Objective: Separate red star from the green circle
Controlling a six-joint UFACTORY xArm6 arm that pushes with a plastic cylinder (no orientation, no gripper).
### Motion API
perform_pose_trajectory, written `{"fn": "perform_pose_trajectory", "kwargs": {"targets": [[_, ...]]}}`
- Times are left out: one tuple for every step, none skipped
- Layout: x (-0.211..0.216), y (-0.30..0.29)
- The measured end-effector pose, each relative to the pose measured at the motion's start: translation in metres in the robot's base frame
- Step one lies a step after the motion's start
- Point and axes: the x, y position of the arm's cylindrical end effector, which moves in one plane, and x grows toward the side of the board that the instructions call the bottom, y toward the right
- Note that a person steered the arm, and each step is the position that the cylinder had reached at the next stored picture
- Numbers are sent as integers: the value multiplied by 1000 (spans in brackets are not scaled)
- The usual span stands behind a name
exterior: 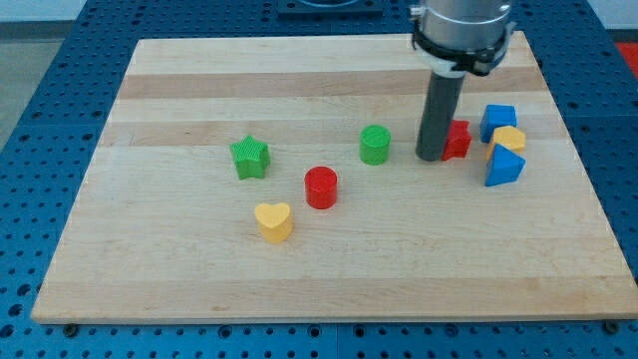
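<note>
Red star (459, 139) lies at the view's right on the wooden board (199, 259), partly hidden behind my rod. My tip (431, 157) stands on its left side, touching it or nearly so, between it and the green circle (375, 145). I have no jaws, only a rod that holds nothing. I judge that the separating push is in hand: 2 blocks are already apart, with a gap. Next move should go toward the view's right, but the blue block (498, 121), yellow block (509, 139) and blue triangle (504, 167) stand close there. Star's pointing and long axis I cannot tell.
</note>
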Motion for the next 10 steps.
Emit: {"fn": "perform_pose_trajectory", "kwargs": {"targets": [[-2, 20], [-2, 26], [26, 14], [54, -22], [54, -75], [38, -113], [19, -128], [4, -128], [0, -120], [-2, -103]]}}
